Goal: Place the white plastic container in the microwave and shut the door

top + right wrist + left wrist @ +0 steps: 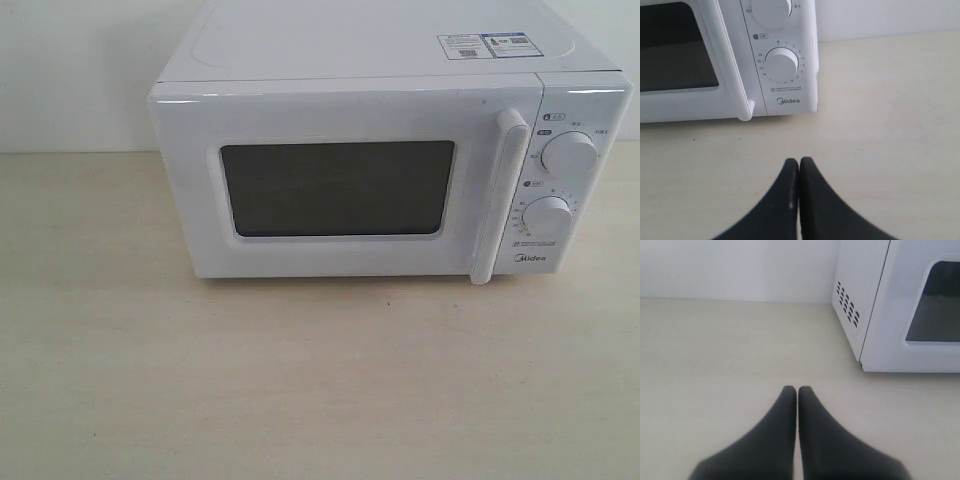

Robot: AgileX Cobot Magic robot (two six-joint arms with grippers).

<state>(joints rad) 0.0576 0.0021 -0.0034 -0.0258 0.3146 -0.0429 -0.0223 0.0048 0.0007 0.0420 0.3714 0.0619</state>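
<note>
The white Midea microwave [390, 150] stands at the back of the pale table. Its door [340, 185], with a dark mesh window and a vertical bar handle [500, 195], is closed. Both round knobs [568, 155] sit on the right panel. The white plastic container is out of view in every frame. My left gripper [797, 388] is shut and empty, hovering over the table off the microwave's [895, 305] left front corner. My right gripper [799, 160] is also shut and empty, in front of the knob panel [781, 65]. Neither gripper shows in the exterior view.
A pale wooden tabletop [300, 380] stretches in front of the microwave. A white wall [80, 70] rises behind. Vent slots [847, 309] mark the microwave's left side. Stickers [490, 45] lie on its top.
</note>
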